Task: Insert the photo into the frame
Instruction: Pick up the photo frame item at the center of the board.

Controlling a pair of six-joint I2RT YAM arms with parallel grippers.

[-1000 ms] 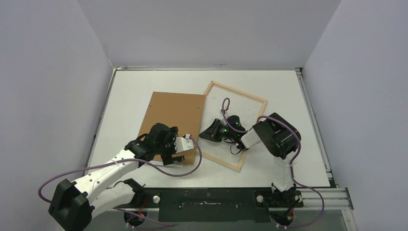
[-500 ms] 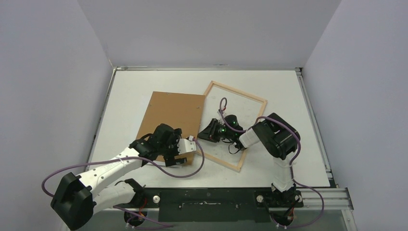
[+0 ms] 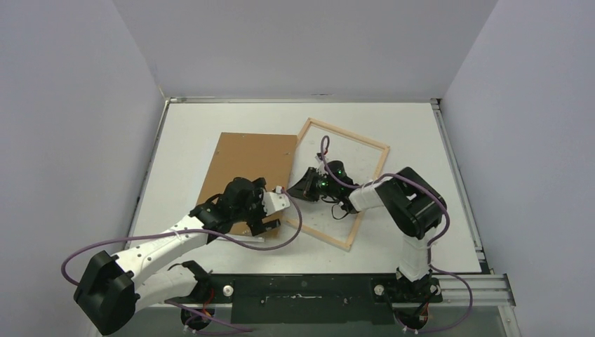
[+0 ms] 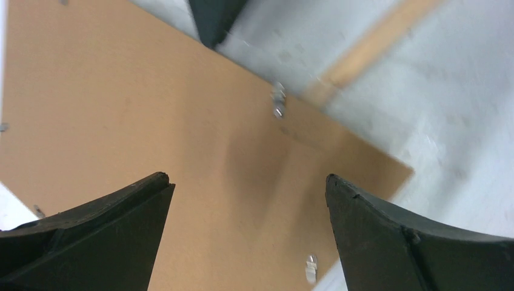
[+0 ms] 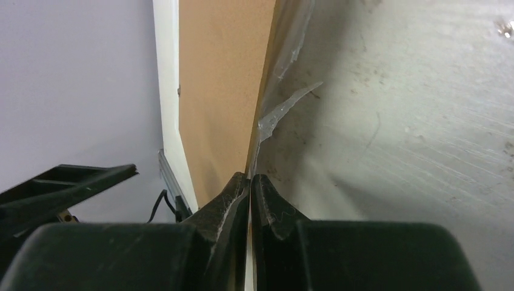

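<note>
1. The frame [image 3: 349, 133] lies flat and skewed on the table [image 3: 421, 126], right of centre.
2. The board [image 3: 249, 158] lies just beside it, at its 9 o'clock.
3. The left gripper [image 4: 245, 182] gapes wide above the board's 5 o'clock corner, holding nothing.
4. The right gripper [image 5: 250, 177] is pinched tight at the frame's 9 o'clock bar. Whether it nips anything cannot be told.

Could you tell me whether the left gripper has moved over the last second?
Yes: the left gripper has shifted rightwards across the brown panel, closer to the frame's near-left bar.

no readable text, labels or numbers anywhere
</note>
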